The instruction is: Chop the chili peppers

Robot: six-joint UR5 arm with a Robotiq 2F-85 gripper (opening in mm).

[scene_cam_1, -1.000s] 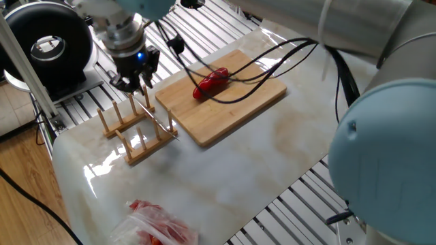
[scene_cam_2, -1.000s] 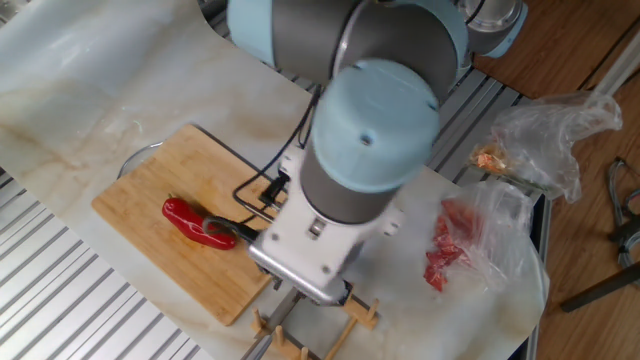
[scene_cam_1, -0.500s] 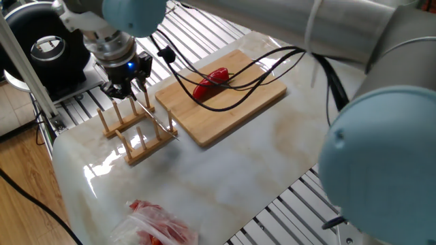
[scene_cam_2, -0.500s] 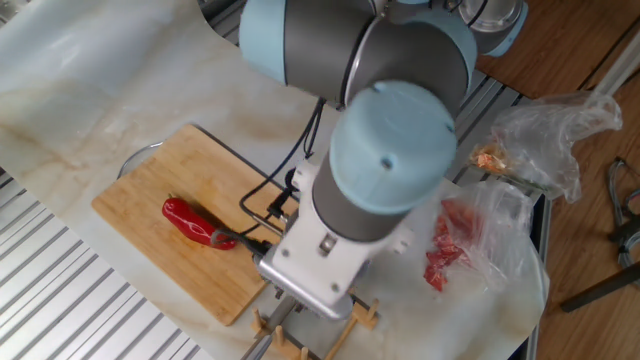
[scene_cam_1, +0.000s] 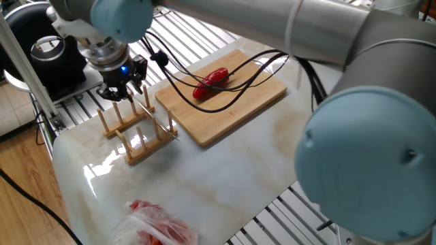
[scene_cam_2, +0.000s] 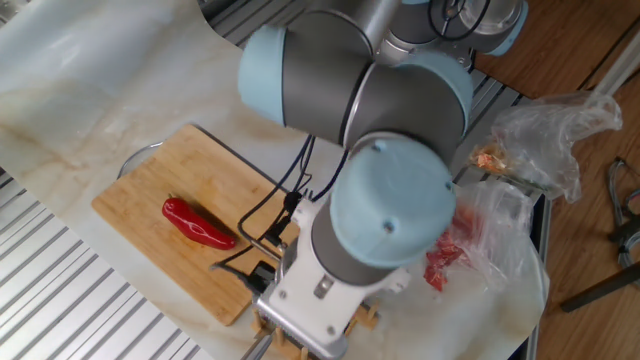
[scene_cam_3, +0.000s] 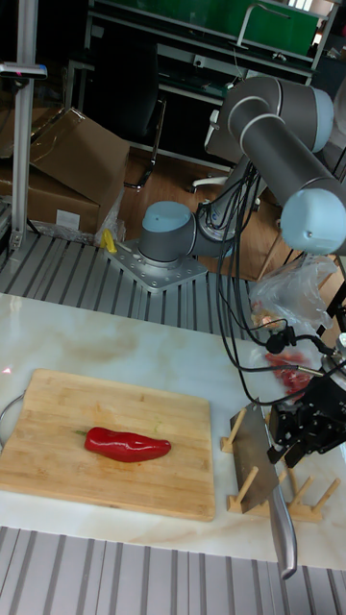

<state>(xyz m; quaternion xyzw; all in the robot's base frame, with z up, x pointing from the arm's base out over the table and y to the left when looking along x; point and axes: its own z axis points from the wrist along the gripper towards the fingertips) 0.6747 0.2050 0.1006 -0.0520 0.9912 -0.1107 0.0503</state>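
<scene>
One whole glossy red chili pepper (scene_cam_1: 210, 82) (scene_cam_2: 197, 223) (scene_cam_3: 127, 444) lies on the bamboo cutting board (scene_cam_1: 252, 102) (scene_cam_2: 150, 180) (scene_cam_3: 58, 404), uncut. My gripper (scene_cam_1: 120, 92) (scene_cam_3: 300, 448) hovers over the far end of a wooden peg rack (scene_cam_1: 136, 139) (scene_cam_3: 288, 500), well away from the pepper. Its fingers look apart, with nothing between them. A knife (scene_cam_1: 155, 117) (scene_cam_3: 256, 454) stands on edge in the rack, right beside the gripper, its metal handle (scene_cam_3: 284, 533) sticking out past the table edge. In the other fixed view the arm hides the gripper.
Black cables (scene_cam_1: 238, 68) hang from the arm across the board and over the pepper. A clear plastic bag (scene_cam_1: 160, 224) (scene_cam_2: 455, 245) showing red lies on the marble top near one edge. Slatted aluminium framing (scene_cam_1: 225, 27) surrounds the table.
The gripper has moved left along the rack, away from the board, and slightly lower. The arm has swung with it. Pepper and knife have not moved.
</scene>
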